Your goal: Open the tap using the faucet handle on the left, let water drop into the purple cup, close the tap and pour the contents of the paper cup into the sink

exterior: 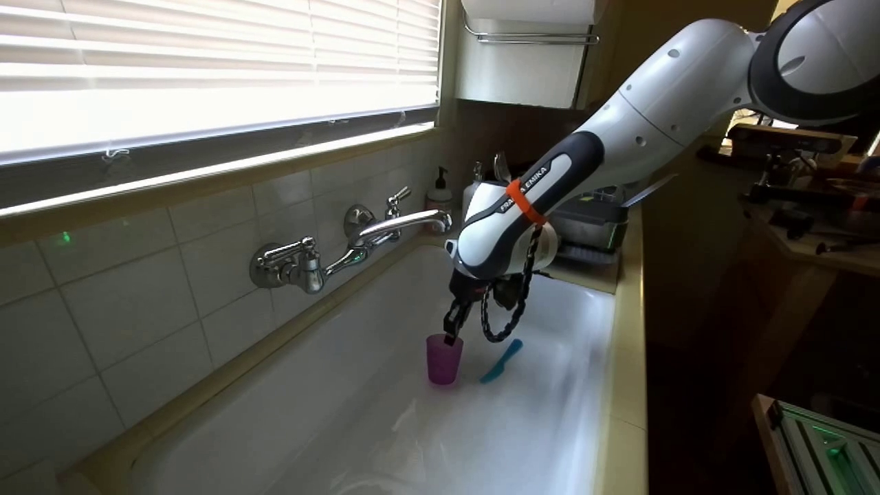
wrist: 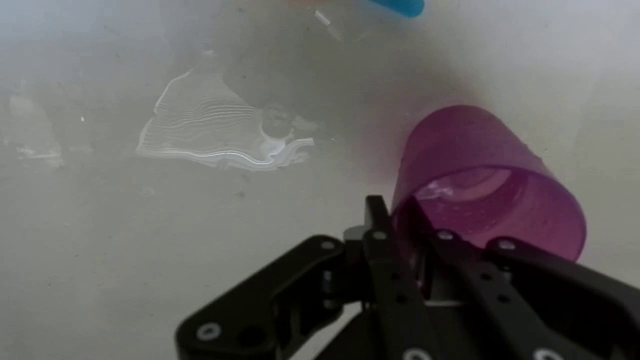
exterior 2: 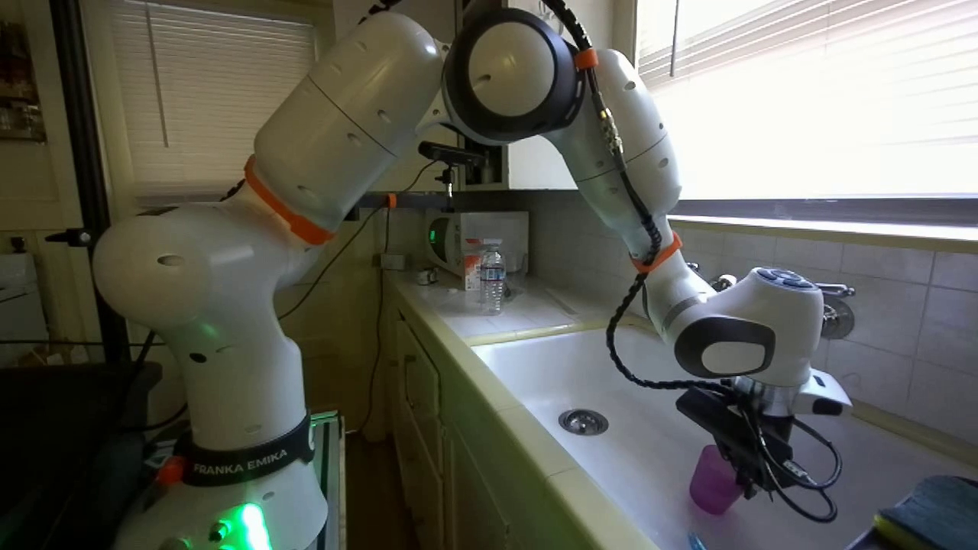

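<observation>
Purple cup (wrist: pixel 487 185), wrist-view three o'clock: Robotiq gripper (wrist: pixel 395 207) clasping its wall; fill unclear; step, grasping

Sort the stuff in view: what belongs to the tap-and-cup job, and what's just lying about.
Belongs to the job:
sink
tap, on the wall
purple cup, inside the sink
gripper, fingers on either side of the cup's wall

Just lying about:
blue utensil, in the sink
pump bottle
water bottle
microwave
</observation>
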You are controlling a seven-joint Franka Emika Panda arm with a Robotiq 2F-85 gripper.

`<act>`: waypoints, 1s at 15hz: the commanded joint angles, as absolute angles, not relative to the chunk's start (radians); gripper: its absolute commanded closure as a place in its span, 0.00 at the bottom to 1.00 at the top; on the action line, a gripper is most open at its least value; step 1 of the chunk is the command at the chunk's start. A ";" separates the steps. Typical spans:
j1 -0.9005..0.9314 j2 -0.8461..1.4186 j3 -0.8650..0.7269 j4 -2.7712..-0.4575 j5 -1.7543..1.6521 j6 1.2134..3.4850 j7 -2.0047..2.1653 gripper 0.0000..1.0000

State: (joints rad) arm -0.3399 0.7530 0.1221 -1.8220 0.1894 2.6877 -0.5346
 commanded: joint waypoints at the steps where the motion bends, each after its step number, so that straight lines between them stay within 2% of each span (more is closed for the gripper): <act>1: -0.350 0.768 0.130 -1.796 0.162 2.680 -0.522 1.00; 10: -0.326 0.744 0.097 -1.780 0.102 2.642 -0.510 0.99; 15: -0.227 0.687 -0.010 -1.797 -0.050 2.626 -0.431 0.99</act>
State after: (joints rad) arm -0.3046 0.7358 0.0682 -1.7853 0.0431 2.6751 -0.5043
